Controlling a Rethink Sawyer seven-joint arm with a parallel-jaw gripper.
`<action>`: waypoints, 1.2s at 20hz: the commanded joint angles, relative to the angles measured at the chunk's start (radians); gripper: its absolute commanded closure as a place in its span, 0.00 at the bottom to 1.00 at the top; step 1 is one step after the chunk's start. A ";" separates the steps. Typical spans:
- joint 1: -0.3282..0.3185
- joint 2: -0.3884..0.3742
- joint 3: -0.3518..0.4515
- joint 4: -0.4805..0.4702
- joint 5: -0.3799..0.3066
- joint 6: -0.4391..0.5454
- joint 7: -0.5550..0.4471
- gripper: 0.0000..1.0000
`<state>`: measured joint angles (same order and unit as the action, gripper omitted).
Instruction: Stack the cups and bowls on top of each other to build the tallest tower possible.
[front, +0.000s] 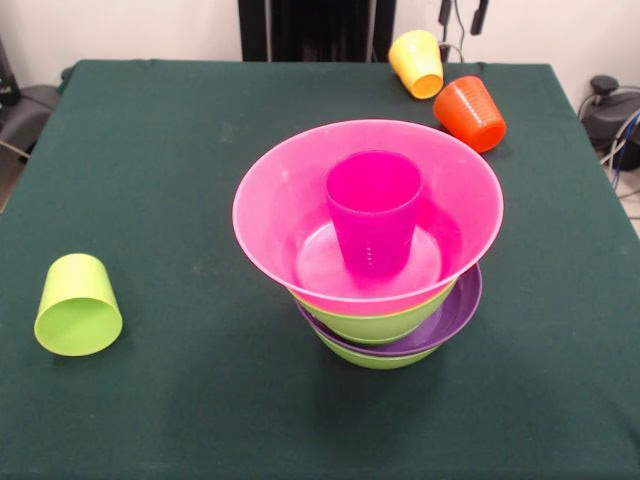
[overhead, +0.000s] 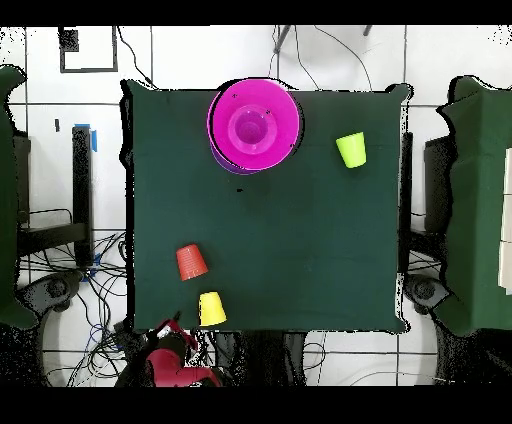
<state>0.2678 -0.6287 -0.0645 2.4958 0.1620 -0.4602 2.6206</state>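
Four cups are visible on the dark green tabletop. One of them, the magenta cup, stands upright with its mouth up inside the pink bowl, near the middle of the bowl's floor. The pink bowl is the top layer of the tower. Under it, in the front view, I see a lime green bowl, then the wide purple bowl whose rim sticks out to one side, and below it another lime green bowl touching the tabletop. The stack leans a little, so the layers are not exactly centred.

The lime green cup lies on its side, well apart from the tower, with its mouth turned toward the front camera. The yellow-orange cup and the orange cup lie tipped over just beside each other, near the tabletop corner on the robot's side.

In the overhead view, the red arm shows only at the bottom edge, off the tabletop, beside the yellow-orange cup's corner. The tool is not clearly visible there, but it is spread open.
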 joint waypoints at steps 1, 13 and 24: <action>-0.014 0.020 0.073 -0.062 0.045 0.082 0.156 0.00; -0.064 0.105 0.070 -0.056 -0.023 -0.011 0.166 0.00; -0.094 0.209 0.058 -0.066 -0.080 -0.102 0.177 0.00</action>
<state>0.1867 -0.5242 -0.0652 2.4950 0.1147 -0.4932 2.6206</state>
